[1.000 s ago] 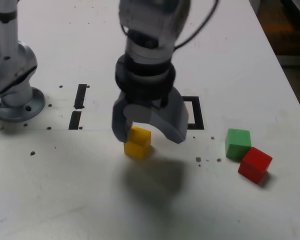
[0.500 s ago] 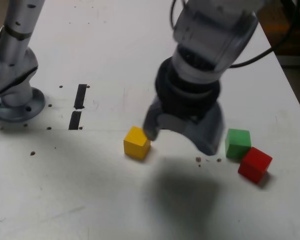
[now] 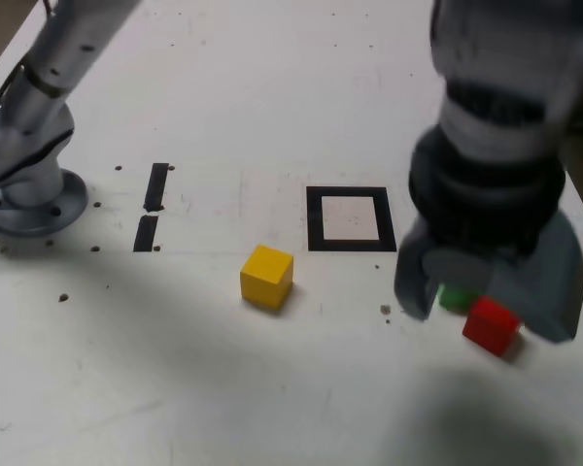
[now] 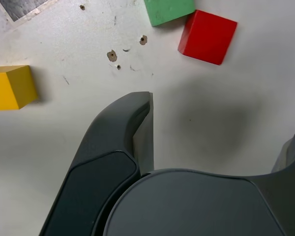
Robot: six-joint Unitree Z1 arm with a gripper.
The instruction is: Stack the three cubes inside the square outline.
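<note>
Hand point(image 3: 490, 313) open above the table point(image 3: 204, 379), partly hiding green cube point(image 3: 457, 298) and red cube point(image 3: 491, 326). Yellow cube point(image 3: 267, 278) sits well apart, toward the exterior view's left. Square outline point(image 3: 351, 246) has no cube inside; two black strips point(image 3: 155, 186) farther left.

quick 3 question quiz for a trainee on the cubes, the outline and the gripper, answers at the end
1. Multiple choice: which cube stands apart from the other two?
a) red
b) yellow
c) green

2. True or false: a cube already sits inside the square outline.

3. Fill in: the gripper is ____ and holds nothing.

Key: 1 b, the yellow cube; 2 false; 3 open
</note>
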